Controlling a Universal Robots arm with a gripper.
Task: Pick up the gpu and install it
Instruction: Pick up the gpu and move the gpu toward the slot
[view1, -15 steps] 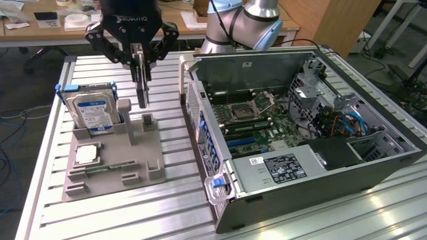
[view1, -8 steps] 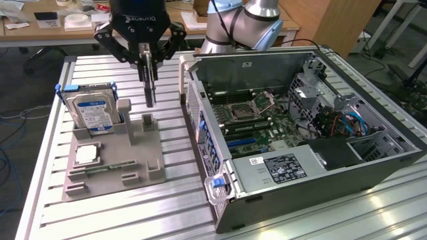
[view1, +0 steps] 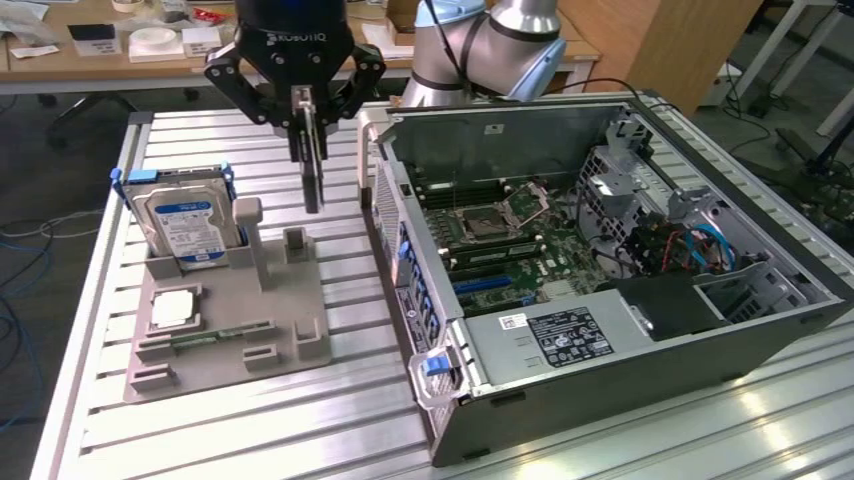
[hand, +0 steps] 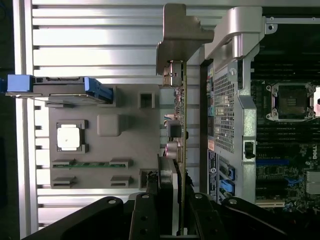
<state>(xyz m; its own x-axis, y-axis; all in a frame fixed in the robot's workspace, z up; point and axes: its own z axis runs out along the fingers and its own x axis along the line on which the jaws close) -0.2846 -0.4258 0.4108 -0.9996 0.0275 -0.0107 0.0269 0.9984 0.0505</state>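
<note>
GPU (view1: 312, 170) hangs edge-on from my gripper (view1: 307, 108), whose fingers are pinched together on the card's upper end. My arm points straight down over the grey fixture (view1: 227, 320), between the hard drive (view1: 187, 225) and the open computer case (view1: 601, 250). The card's long axis runs vertically, its lower end just above the fixture.

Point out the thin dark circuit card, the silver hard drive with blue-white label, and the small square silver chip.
thin dark circuit card (view1: 312, 175), exterior view, edge-on lower half.
silver hard drive (view1: 187, 226), exterior view, label face.
small square silver chip (hand: 68, 137), wrist view, top centre.
</note>
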